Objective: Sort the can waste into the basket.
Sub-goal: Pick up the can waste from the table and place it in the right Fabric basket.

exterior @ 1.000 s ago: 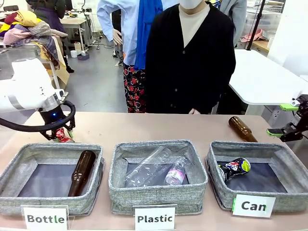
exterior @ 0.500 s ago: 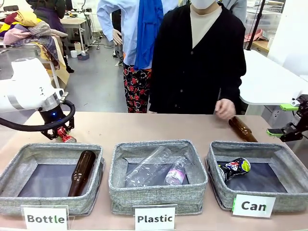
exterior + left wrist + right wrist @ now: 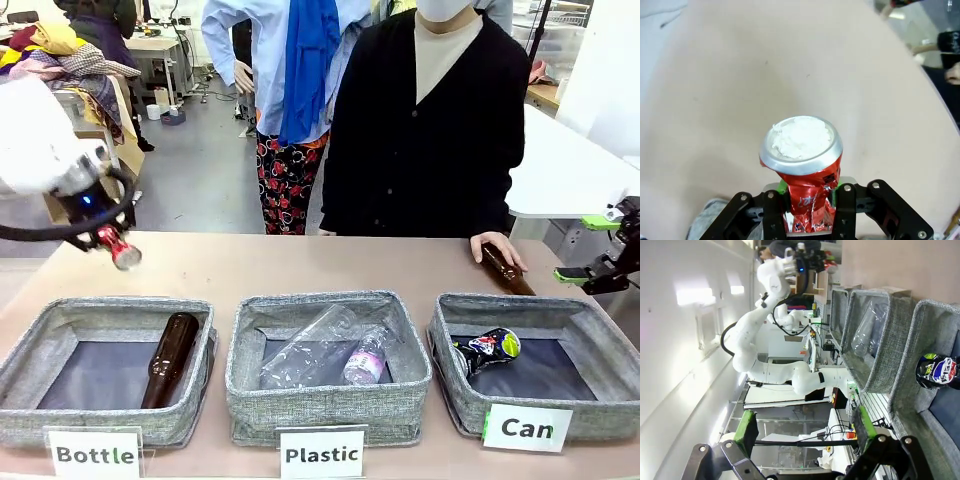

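My left gripper (image 3: 108, 241) is shut on the crushed red can (image 3: 124, 251) and holds it in the air above the table's far left. In the left wrist view the red can (image 3: 807, 187) stands between my fingers (image 3: 845, 207), silver end toward the camera. The black can (image 3: 487, 349) with blue, green and yellow print lies inside the "Can" basket (image 3: 590, 392) at the front right; the black can (image 3: 939, 372) also lies in that basket (image 3: 910, 360) in the right wrist view. My right gripper (image 3: 598, 245) hovers open at the right edge, its green-padded fingers (image 3: 746, 430) spread.
The "Bottle" basket (image 3: 40, 340) holds a brown glass bottle (image 3: 170, 358). The "Plastic" basket (image 3: 330, 403) holds clear plastic bottles (image 3: 345, 355). A person at the far side rests a hand (image 3: 497, 245) on another brown bottle (image 3: 508, 271) behind the "Can" basket.
My left gripper has lifted the red can off the table. The person stepped to the right and put a hand on the brown bottle. The right arm has not moved.
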### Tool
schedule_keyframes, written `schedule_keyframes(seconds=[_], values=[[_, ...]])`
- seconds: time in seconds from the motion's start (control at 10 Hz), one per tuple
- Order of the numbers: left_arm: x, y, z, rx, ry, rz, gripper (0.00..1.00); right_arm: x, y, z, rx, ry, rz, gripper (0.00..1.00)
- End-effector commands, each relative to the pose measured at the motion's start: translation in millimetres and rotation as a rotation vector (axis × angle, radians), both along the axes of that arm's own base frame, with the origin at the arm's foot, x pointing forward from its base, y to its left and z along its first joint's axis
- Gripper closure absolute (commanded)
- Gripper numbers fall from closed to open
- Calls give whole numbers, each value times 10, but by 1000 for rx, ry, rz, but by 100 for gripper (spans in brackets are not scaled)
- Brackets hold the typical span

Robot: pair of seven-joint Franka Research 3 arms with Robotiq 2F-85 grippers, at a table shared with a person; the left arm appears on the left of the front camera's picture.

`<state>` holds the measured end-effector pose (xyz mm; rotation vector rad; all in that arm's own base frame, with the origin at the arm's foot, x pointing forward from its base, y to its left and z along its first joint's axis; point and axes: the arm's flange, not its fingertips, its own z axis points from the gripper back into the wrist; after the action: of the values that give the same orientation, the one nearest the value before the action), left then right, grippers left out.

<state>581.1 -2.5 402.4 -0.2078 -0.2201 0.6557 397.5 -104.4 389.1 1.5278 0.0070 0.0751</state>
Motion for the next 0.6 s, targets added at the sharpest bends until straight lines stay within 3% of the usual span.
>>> schedule_keyframes(seconds=[0.0, 0.1, 0.3, 0.5], values=[[-375, 215, 410, -61, -8, -127, 100, -3, -27, 24, 2, -11, 12, 0], [-606, 274, 578, -76, -10, -317, 100, -3, -27, 24, 2, -11, 12, 0], [-1132, 354, 745, -60, 24, -839, 100, -3, -27, 24, 2, -11, 12, 0], [-1550, 360, 701, 77, 83, -1271, 100, -3, -27, 24, 2, -11, 12, 0]])
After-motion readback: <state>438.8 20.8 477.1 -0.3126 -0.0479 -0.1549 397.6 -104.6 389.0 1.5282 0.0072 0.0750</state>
